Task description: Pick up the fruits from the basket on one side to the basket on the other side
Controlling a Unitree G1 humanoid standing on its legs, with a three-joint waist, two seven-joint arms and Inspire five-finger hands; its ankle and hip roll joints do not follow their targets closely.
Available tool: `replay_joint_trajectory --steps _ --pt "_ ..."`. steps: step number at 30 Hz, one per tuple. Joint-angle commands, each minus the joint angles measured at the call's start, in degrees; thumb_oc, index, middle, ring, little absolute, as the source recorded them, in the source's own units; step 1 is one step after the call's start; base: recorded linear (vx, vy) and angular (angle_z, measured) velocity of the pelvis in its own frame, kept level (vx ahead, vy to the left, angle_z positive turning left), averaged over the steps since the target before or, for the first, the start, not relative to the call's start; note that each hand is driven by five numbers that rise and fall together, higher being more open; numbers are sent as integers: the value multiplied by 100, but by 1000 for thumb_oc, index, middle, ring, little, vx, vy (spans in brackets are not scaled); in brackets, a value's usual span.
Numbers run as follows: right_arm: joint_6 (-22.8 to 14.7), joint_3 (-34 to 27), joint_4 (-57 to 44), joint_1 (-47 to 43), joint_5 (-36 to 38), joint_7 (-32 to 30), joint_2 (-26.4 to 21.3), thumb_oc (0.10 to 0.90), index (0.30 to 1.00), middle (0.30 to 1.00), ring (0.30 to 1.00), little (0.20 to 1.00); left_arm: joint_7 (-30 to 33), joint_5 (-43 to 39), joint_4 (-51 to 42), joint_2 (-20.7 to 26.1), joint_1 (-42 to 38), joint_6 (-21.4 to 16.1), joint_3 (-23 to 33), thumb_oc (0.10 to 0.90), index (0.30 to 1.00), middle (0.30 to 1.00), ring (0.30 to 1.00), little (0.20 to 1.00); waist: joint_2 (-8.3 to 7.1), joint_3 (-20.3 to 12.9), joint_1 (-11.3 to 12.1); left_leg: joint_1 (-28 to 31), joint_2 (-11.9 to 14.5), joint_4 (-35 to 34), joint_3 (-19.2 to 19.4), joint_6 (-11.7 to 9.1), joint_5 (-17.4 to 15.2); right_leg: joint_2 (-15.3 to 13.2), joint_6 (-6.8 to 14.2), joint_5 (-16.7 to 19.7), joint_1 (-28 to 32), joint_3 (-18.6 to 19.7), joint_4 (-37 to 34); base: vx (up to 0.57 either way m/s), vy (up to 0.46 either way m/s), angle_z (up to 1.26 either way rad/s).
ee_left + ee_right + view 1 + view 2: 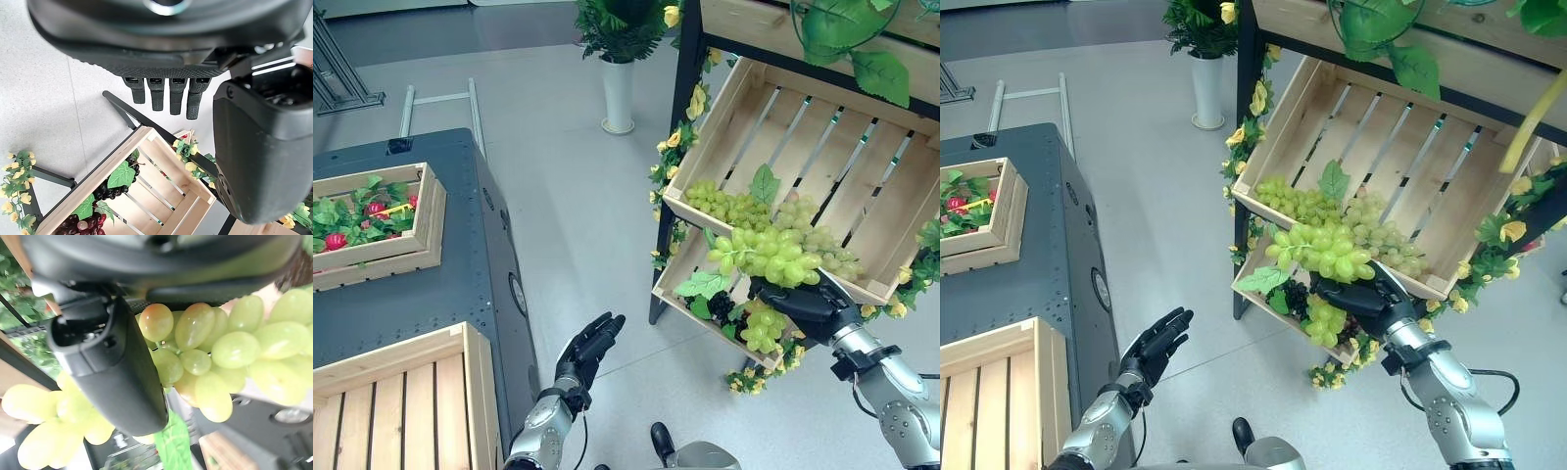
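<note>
The right hand (808, 305) is curled around a bunch of green grapes (771, 257), with the dark thumb (115, 372) pressed against the berries in the right wrist view. The bunch sits on top of the hand and spills over it: part of it rises above the fingers, and a smaller cluster hangs just below the palm. Hand and bunch are at the front lip of the tilted wooden crate (822, 127), which serves as the landmark here.

More green grapes (724, 204) lie inside that crate, heaped along its lower front edge just behind the held bunch, with a single green leaf (764, 183) standing among them. Directly beneath the crate is a second, lower crate (690, 299) on the same dark stand; it holds dark grapes (720, 306) and leaves, just beside the hand. Yellow flowers (677, 139) and greenery trail down the stand's post on the crate's near side.

The left hand (592, 348) hangs over the grey floor well apart from the crate, its fingers (166, 95) straight and relaxed, holding nothing.

Farther from the crate, past the left hand, a dark table (431, 294) carries an empty slatted wooden crate (401, 401) at its near end and a shallow wooden box (377, 225) of leaves and red fruit behind it. A white vase (618, 95) with a leafy plant stands on the floor beyond the stand.
</note>
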Motion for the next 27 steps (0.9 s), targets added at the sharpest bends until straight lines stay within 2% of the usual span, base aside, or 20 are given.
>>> replay_joint_trajectory --steps 1,11,15,17,20,21,22,27 --pt "-495 -930 -192 -1201 746 297 -383 400 300 300 300 300 -336 -174 84 156 -384 -273 -180 800 900 900 900 900 -68 -435 130 -117 -99 54 -163 73 -514 167 141 -91 169 -132 12 0 0 0" --pt "-485 -1110 542 -2008 1332 -45 -1035 400 300 300 300 300 -522 -418 377 180 -287 -192 -196 800 900 900 900 900 -123 -628 203 -79 -87 54 -260 38 -560 179 125 -147 240 -215 12 12 8 0" --pt "-333 -1186 1091 -2396 1535 -320 -1400 400 300 300 300 300 -517 -377 516 207 -271 -177 -290 800 900 900 900 900 -162 -690 302 -98 -84 54 -338 32 -568 183 123 -161 248 -254 12 1 1 2" --pt "-348 -1189 1289 -2496 1402 -346 -1515 400 300 300 300 300 -525 -429 548 217 -279 -136 -286 800 900 900 900 900 -168 -704 329 -103 -87 54 -359 32 -571 184 120 -165 250 -270 12 0 0 0" --pt "-469 -1109 1894 -2931 982 -552 -2026 400 300 300 300 300 -544 -453 731 241 -308 -125 -295 800 900 900 900 900 -219 -754 407 -122 -86 54 -423 22 -562 184 119 -163 250 -310 12 0 0 0" --pt "-485 -1086 1935 -2972 957 -555 -2057 400 300 300 300 300 -548 -451 737 236 -311 -123 -287 800 900 900 900 900 -214 -754 406 -124 -86 54 -426 22 -561 184 119 -163 249 -310 12 -2 -5 3" --pt "-559 -1045 2259 -3166 672 -574 -2317 400 300 300 300 300 -574 -465 803 264 -317 -104 -281 800 900 900 900 900 -237 -776 440 -125 -88 54 -458 19 -559 182 117 -163 257 -333 12 0 0 0" --pt "-622 -737 2890 -3704 121 -544 -2808 400 300 300 300 300 -685 -583 941 281 -342 -48 -196 800 900 900 900 900 -271 -813 521 -137 -108 54 -531 14 -541 175 110 -160 262 -380 12 -4 4 3"
